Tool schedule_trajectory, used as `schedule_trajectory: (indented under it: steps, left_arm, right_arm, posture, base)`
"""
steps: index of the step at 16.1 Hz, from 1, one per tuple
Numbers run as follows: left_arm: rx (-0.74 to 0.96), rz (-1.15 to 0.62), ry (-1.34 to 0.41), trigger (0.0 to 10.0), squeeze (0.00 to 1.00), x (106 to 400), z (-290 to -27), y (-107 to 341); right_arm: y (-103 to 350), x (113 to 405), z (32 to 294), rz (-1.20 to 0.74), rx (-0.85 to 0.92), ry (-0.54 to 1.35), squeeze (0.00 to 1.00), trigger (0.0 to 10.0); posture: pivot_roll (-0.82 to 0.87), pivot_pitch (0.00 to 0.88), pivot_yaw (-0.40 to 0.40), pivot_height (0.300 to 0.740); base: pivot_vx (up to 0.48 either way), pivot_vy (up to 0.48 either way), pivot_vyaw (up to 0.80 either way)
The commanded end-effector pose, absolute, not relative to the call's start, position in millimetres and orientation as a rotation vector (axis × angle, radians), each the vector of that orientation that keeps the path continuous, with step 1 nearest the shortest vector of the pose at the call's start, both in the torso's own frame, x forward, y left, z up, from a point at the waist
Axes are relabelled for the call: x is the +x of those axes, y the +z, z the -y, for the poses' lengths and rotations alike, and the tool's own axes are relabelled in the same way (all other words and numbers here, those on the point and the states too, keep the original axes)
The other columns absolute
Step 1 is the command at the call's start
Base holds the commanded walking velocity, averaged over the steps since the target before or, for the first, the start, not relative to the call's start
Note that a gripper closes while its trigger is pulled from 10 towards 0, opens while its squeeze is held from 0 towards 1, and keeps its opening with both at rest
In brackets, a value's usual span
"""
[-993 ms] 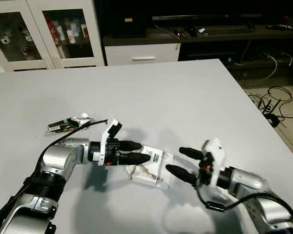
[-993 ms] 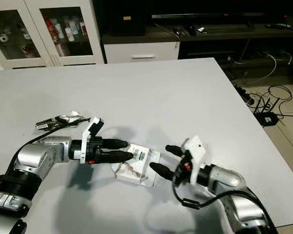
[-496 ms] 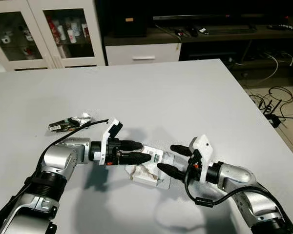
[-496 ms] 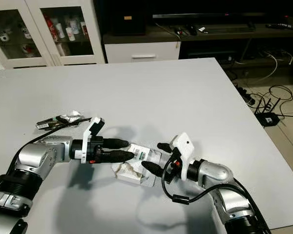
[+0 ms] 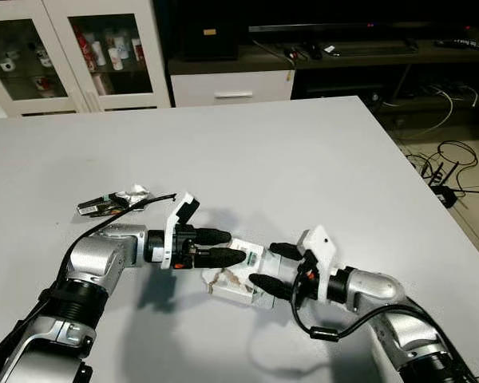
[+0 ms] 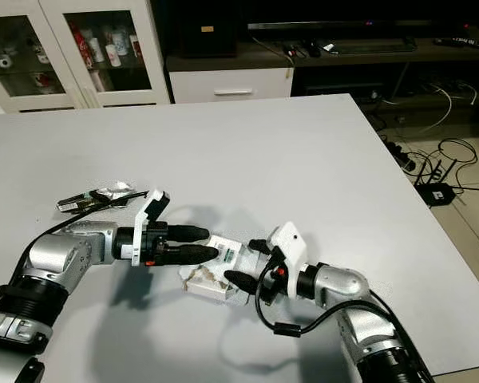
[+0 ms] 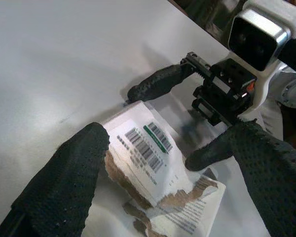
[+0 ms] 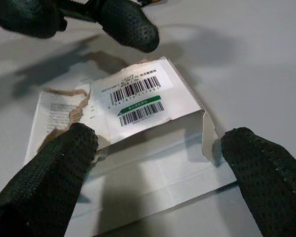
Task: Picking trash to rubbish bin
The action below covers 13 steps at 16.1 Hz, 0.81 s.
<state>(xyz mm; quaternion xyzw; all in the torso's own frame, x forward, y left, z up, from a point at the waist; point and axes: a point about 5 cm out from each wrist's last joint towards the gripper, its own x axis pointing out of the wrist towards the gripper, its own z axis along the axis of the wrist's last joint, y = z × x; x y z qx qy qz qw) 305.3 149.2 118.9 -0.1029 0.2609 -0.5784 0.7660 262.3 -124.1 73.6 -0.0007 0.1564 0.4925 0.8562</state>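
Torn cardboard packet (image 5: 238, 275), still box-shaped and bearing barcode labels, lies on the white table (image 5: 287, 159) between the two claws, nearer the table's near edge than its far one. The right gripper (image 5: 265, 267) is spread, its two black fingers at the packet's right long side, the nearer one over the packet; whether they touch the card I cannot tell. The left gripper (image 5: 227, 247) is also spread, its fingertips over the packet's left side. The packet's long axis runs roughly front to back, across the claws, and either is close enough to pinch. Out near the table's left edge lies a crumpled wrapper (image 5: 112, 201). Against a second ago, the right gripper has slid leftward from just beside the packet to over its right side; the left gripper and packet are unchanged.
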Motion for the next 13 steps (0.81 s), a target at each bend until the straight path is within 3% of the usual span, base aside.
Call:
schedule_trajectory:
  steps: [1, 10, 13]
  left_arm:
    - [-0.194, -0.554, -1.248, 10.0, 0.0, 310, -151, 124]
    - [-0.209, -0.533, -1.203, 10.0, 0.0, 314, -167, 136]
    - [-0.31, -0.589, -1.211, 10.0, 0.0, 306, -174, 139]
  right_arm:
    - [71, 262, 121, -0.339, -0.012, 1.067, 0.0, 10.0]
    - [71, 266, 120, -0.324, -0.008, 1.058, 0.0, 10.0]
    - [71, 265, 119, -0.318, -0.005, 1.059, 0.0, 10.0]
  posture:
    - [-0.02, 0.067, 0.016, 0.74]
    - [0.0, 0.06, 0.026, 0.74]
    - [0.0, 0.057, 0.028, 0.74]
  base:
    - [0.0, 0.0, 0.0]
    - [0.0, 0.0, 0.0]
    - [0.0, 0.0, 0.0]
